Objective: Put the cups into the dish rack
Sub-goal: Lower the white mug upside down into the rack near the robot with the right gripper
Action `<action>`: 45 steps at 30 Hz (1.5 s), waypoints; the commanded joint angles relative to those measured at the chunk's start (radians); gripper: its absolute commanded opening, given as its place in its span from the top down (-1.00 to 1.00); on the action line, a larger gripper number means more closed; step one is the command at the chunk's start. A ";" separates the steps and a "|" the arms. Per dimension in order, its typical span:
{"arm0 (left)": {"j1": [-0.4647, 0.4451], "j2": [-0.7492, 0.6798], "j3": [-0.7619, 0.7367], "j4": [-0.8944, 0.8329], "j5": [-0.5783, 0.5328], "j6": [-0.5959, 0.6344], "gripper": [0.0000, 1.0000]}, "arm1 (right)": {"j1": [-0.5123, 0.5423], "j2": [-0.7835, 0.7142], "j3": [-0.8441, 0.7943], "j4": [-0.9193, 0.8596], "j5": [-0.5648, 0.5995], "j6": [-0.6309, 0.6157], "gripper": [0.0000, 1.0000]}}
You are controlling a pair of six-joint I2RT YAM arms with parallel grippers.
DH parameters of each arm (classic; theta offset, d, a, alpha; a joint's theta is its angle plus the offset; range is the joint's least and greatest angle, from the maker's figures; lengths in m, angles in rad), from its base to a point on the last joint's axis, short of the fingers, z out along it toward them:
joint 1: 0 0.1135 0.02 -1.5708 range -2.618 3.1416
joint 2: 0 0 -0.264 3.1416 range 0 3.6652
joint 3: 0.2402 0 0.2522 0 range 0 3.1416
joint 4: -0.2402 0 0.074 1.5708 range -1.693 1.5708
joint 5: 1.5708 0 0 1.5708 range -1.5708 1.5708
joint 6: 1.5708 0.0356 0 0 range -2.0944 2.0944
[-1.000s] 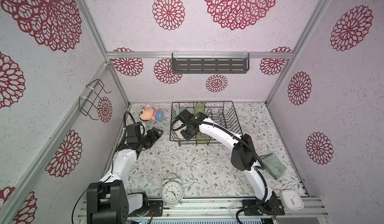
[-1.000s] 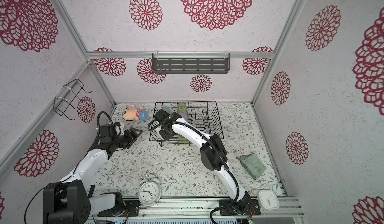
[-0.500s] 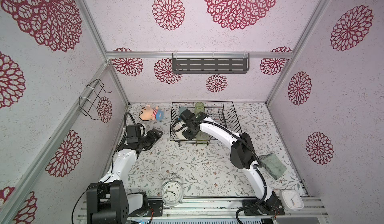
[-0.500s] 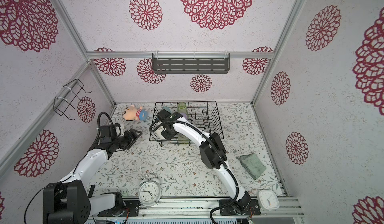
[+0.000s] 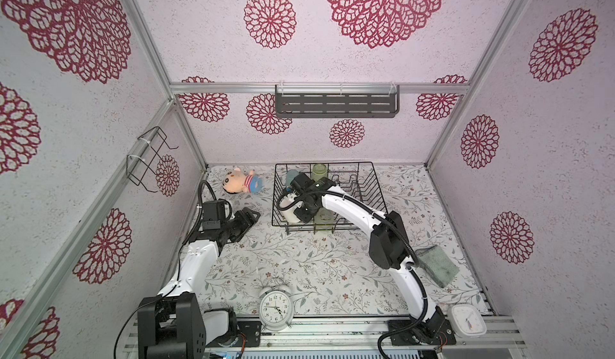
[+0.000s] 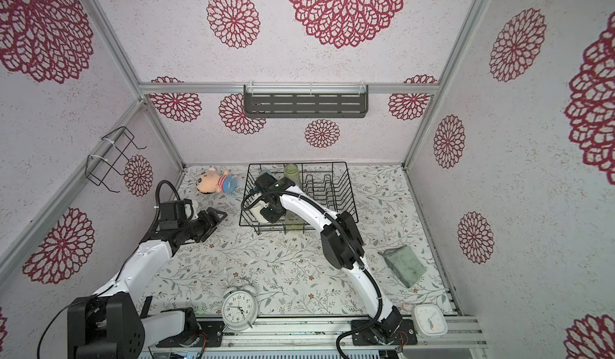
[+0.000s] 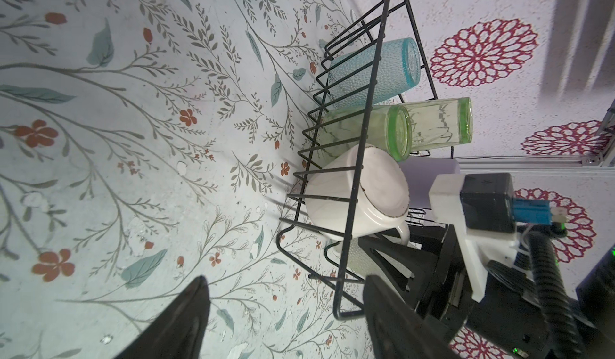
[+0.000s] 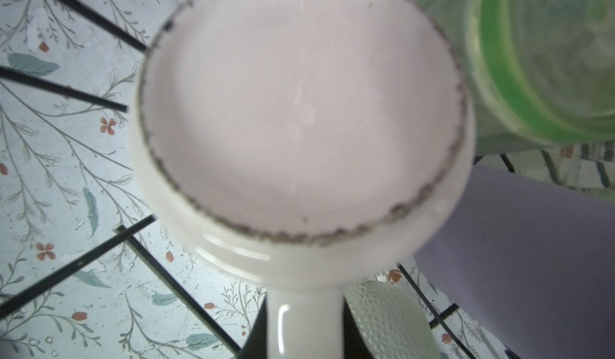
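White mug blurred, handle cut by frame edge; lilac tumbler cropped at edge; green tumbler blurred, cropped.

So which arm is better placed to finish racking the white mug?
Right: the right gripper is shut on the handle of the upside-down white mug inside the dish rack. The left gripper hangs open outside it.

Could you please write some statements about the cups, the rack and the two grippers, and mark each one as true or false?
1. The white mug sits upside down inside the dish rack. True.
2. The right gripper is open and holds nothing. False: it is shut on the mug's handle.
3. The left gripper is open, outside the rack. True.
4. The light-blue cup lies outside the rack. False: it is inside the rack.
5. An alarm clock stands near the front edge of the table. True.
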 commanded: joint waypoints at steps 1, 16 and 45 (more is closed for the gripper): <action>0.007 -0.024 0.023 -0.013 -0.012 0.017 -0.53 | -0.002 -0.003 0.051 0.001 -0.030 -0.047 0.65; 0.006 -0.022 0.021 -0.015 -0.013 0.017 -0.53 | -0.007 0.007 0.048 -0.004 0.009 -0.154 0.49; 0.007 -0.018 0.015 -0.005 -0.008 0.006 -0.53 | -0.007 -0.028 0.048 -0.025 0.185 -0.169 0.59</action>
